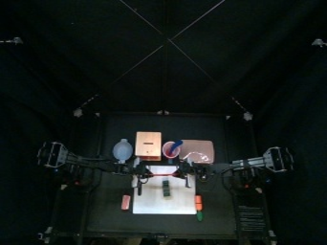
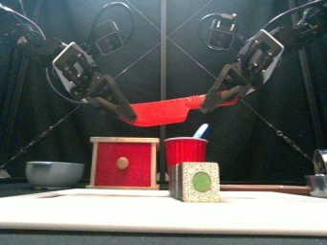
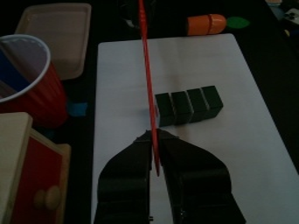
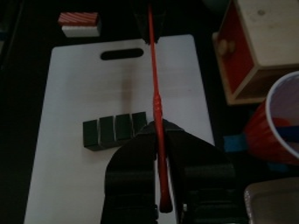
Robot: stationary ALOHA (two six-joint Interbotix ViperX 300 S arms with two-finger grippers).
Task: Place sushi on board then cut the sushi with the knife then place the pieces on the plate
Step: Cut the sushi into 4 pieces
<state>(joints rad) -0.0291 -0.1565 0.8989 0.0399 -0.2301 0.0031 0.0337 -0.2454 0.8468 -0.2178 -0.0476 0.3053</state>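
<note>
The left gripper [image 2: 125, 111] and right gripper [image 2: 212, 95] clench the ends of the red knife [image 2: 166, 109], well above the sushi roll [image 2: 194, 182]. Wrist views show bare white cutting board [image 3: 251, 114] around the roll; only the front view shows the gap.

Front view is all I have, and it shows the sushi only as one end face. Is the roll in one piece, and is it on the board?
Observer: Yes. The sushi roll is uncut, with its dark blocks joined in one row on the white cutting board.
Operator: Where does the knife line up?
Observer: The red knife runs along the board's length. In both wrist views it lines up with one end of the roll, not its middle.
Operator: Anything near the board I can't see?
Observer: A red and white striped toy lies on the table just past the board's short edge on the left arm's side.
</note>
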